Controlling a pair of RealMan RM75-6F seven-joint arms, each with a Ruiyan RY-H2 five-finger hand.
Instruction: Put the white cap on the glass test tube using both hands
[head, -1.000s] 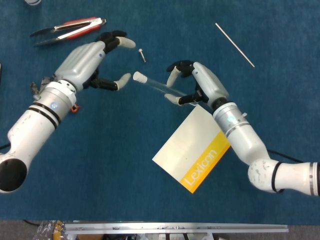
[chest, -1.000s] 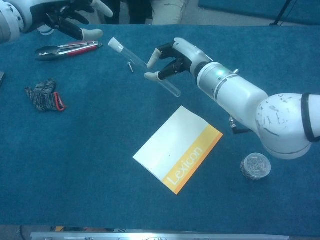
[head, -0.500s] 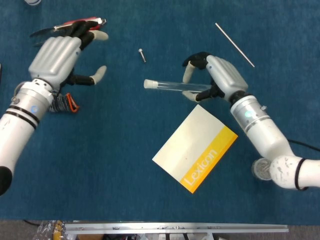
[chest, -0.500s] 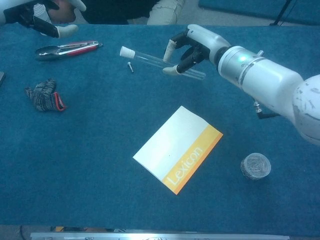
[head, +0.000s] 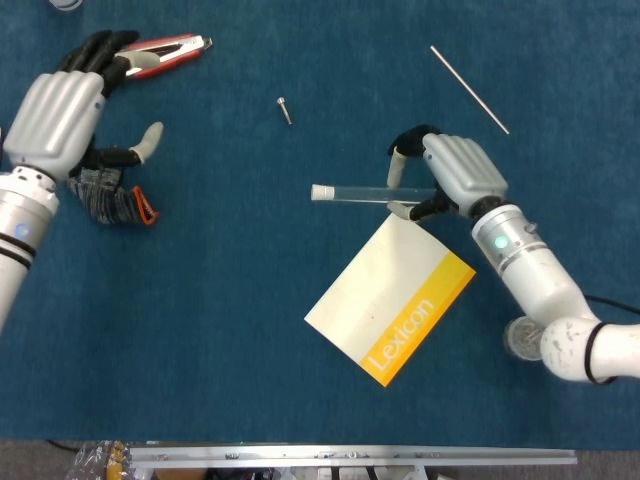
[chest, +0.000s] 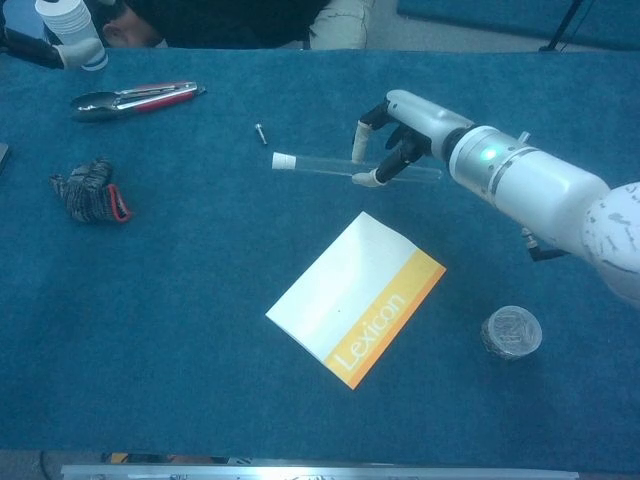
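**On the blue worktop: capped tube, held level**

Over the worktop (head: 240, 260), just above the booklet's upper corner, my right hand (head: 450, 180) pinches the glass test tube (head: 375, 193) near its middle. The tube lies roughly level, with the white cap (head: 321, 192) already seated on the end pointing toward my left side.

My left hand (head: 65, 115) is well apart at the far left, fingers spread, holding nothing, above the dark glove (head: 110, 198).

Handling, as I judge it: thin clear glass, light, stiff, smooth and brittle. Best held gently on the barrel, with no bending load. The cap looks like a small push-fit plug, best taken by its sides.

Legible writing: "Lexicon" in white on the orange band of the booklet (head: 385, 295). Nothing readable on the tube.

Also present: tongs (head: 160, 52), small screw (head: 285, 108), thin metal rod (head: 470, 88).
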